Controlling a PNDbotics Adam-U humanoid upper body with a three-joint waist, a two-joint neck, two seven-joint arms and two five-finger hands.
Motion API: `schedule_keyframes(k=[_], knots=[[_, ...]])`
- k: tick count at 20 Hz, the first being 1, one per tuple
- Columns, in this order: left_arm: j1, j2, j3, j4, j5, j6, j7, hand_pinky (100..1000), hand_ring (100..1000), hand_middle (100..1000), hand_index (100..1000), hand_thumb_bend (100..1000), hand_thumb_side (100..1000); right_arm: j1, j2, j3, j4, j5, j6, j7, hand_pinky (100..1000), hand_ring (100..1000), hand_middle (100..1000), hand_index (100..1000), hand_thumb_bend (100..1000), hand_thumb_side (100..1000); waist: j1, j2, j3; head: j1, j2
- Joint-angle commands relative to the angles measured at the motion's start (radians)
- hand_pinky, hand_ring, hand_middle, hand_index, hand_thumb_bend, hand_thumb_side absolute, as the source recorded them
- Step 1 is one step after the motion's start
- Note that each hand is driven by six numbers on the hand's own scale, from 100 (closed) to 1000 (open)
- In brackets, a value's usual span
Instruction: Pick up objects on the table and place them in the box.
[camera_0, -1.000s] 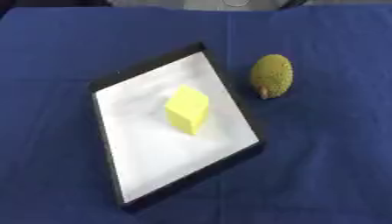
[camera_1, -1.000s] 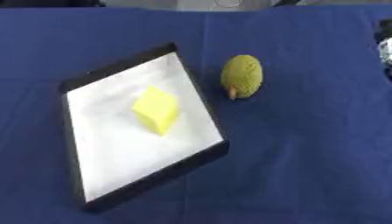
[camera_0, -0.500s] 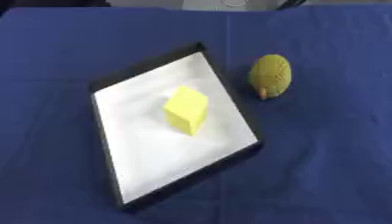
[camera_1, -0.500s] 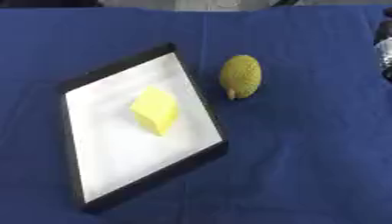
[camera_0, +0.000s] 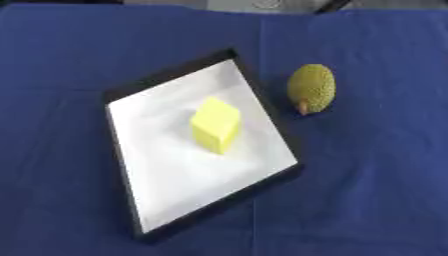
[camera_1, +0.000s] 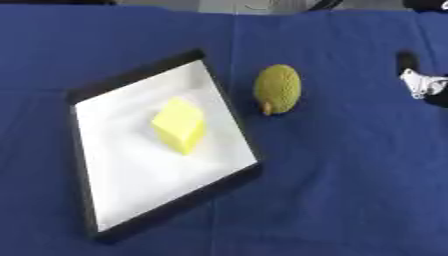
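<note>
A shallow box (camera_0: 171, 79) with a black rim and a white floor lies askew on the blue cloth, left of centre. A yellow block (camera_0: 215, 124) stands inside it near the middle. Just right of the box's far corner, a green bumpy oval fruit (camera_0: 311, 88) lies on the cloth with its stem end pointing toward me. My right hand (camera_1: 426, 86) shows only at the right edge of the right eye view, black with a silver-white part. It is well to the right of the fruit and touches nothing. My left hand is out of sight.
The blue cloth (camera_0: 367, 190) covers the whole table. Its far edge (camera_0: 262, 11) runs along the top of the views, with pale and dark shapes beyond it.
My right hand has come a little further in from the right edge of the right eye view. The box, the block and the fruit have not moved.
</note>
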Motion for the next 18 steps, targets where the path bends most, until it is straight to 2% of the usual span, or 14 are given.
schedule_keyframes(k=[1,5,11,18], knots=[[0.002,0.003,0.01,-0.011,0.017,-0.003,0.006,691,737,752,858,231,474,-0.017,-0.1,0.024,-0.018,0.025,0.006,0.05,943,906,870,920,100,230,-0.014,-0.035,0.001,-0.001,-0.013],[0.009,-0.01,0.005,-0.003,0.033,-0.001,0.008,689,735,748,855,227,486,-0.034,-0.135,0.078,-0.018,0.038,0.031,0.128,946,905,865,922,100,259,-0.014,-0.033,0.008,-0.008,-0.017],[0.008,-0.018,-0.008,0.006,0.048,0.007,0.0,689,733,745,851,223,502,-0.06,-0.147,0.15,-0.018,0.039,0.061,0.224,948,899,858,922,100,282,-0.013,-0.032,0.018,-0.015,-0.021],[0.005,-0.03,-0.02,0.012,0.052,0.013,-0.011,689,730,738,848,220,517,-0.12,-0.125,0.22,-0.018,0.041,0.107,0.265,951,897,856,924,100,277,-0.013,-0.033,0.03,-0.026,-0.021]])
